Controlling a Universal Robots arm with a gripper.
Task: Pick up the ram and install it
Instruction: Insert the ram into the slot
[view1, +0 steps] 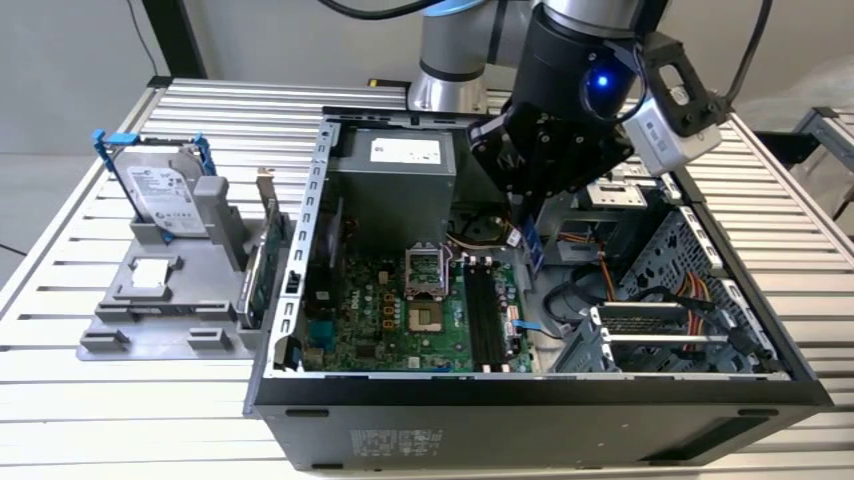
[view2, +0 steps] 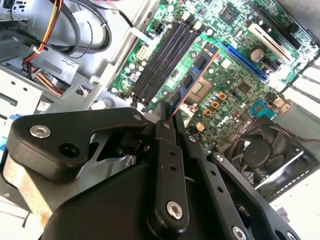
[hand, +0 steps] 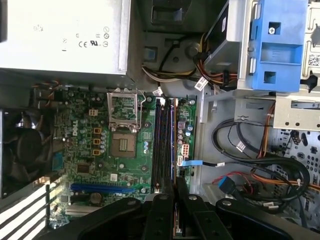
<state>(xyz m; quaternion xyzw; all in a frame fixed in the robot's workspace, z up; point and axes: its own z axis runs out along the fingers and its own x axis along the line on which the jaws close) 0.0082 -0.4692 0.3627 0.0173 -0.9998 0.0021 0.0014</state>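
One arm reaches down into an open computer case (view1: 534, 395) lying on its side on a slatted metal table (view1: 80, 400). Its gripper (view1: 529, 212) has both fingers (view2: 165, 131) clamped on the ram (view2: 194, 80), which juts out from the fingertips as a thin strip (bluish with dark chips, one edge orange-brown in the second wrist view). The ram hangs clear above the green circuit board (view1: 387, 310), close to the row of long black slots (hand: 162, 145) and not seated in any of them. A grey power supply (view1: 394, 170) fills the far end of the case, and a black fan (view2: 265, 145) sits at the board's edge. Well apart, outside the case on the exterior view's left, a hard drive (view1: 167, 195) in a blue frame stands upright on a grey stand (view1: 160, 300).
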